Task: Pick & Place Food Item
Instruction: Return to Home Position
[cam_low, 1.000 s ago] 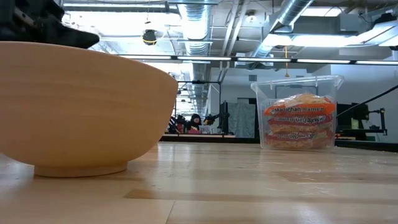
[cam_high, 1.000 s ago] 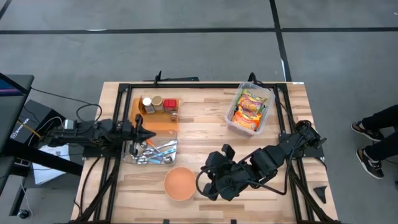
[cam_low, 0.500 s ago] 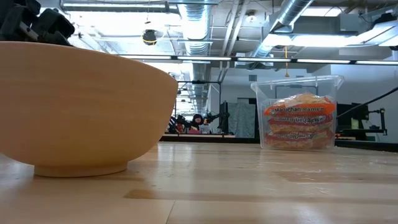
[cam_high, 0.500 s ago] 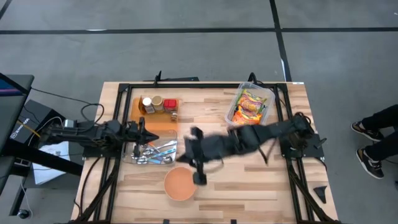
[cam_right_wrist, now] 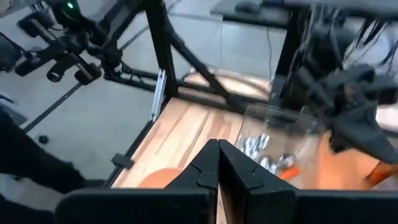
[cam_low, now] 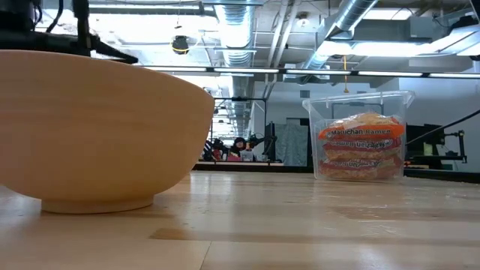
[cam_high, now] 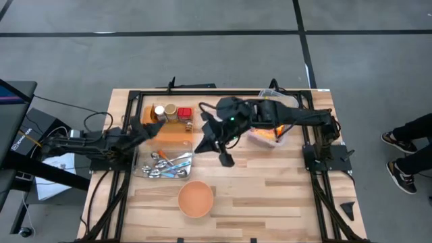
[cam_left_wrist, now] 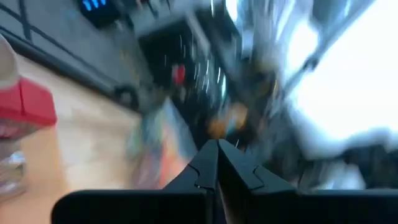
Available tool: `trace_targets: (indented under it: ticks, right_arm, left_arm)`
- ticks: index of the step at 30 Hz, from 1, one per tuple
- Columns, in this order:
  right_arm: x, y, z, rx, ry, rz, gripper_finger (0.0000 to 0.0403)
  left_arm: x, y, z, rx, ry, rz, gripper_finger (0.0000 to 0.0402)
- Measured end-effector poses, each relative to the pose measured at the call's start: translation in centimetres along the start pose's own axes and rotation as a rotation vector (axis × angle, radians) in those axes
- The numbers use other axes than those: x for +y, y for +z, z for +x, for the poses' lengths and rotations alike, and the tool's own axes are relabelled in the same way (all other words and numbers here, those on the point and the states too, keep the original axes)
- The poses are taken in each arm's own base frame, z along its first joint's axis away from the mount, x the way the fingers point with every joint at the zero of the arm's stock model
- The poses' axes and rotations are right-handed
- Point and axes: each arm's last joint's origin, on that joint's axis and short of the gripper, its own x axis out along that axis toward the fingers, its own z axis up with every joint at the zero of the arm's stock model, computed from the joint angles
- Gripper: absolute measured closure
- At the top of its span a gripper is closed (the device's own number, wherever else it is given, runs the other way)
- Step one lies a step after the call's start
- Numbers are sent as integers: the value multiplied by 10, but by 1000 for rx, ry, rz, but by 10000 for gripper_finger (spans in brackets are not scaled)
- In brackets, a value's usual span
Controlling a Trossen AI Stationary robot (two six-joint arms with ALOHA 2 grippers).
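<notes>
Orange-and-yellow ramen packets [cam_high: 268,120] lie in a clear bin [cam_high: 289,108] at the table's far right; the bin also shows in the low view [cam_low: 364,135]. A tan bowl [cam_high: 196,200] stands near the front edge and fills the low view's left [cam_low: 97,127]. My right gripper [cam_high: 225,160] is shut and empty, mid-table between the bin and the spoon container; its arm crosses over the bin's left part. My left gripper [cam_high: 156,126] is shut and empty above the orange tray [cam_high: 177,137]. Both wrist views show the fingers closed together, the left [cam_left_wrist: 217,163] and the right [cam_right_wrist: 217,163].
Spice jars [cam_high: 172,113], one red-capped [cam_left_wrist: 25,109], stand at the tray's far end. A clear container of metal spoons [cam_high: 167,164] lies at its near end. Black frame rails [cam_high: 128,135] run along the table's sides. A person's shoes [cam_high: 398,162] show at the right.
My right arm has swung fast from beside the bowl at the front toward the far edge; its gripper now sits mid-table and the arm crosses the bin. My left gripper has gone toward the far edge, from over the spoons to over the tray. Nothing on the table has moved.
</notes>
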Motion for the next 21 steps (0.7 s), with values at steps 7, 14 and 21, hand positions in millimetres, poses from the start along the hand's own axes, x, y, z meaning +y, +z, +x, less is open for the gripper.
trace_targets:
  ticks: [7,14,21]
  right_arm:
    - [12,12,-27,-51,-31,-93,403]
    - [11,11,-33,-34,-45,-108,403]
    - [14,11,-32,-37,-21,-111,403]
  left_arm:
    - [-5,8,0,-154,-5,-105,401]
    - [-1,3,1,-76,27,156,402]
    - [1,-1,1,7,15,445,402]
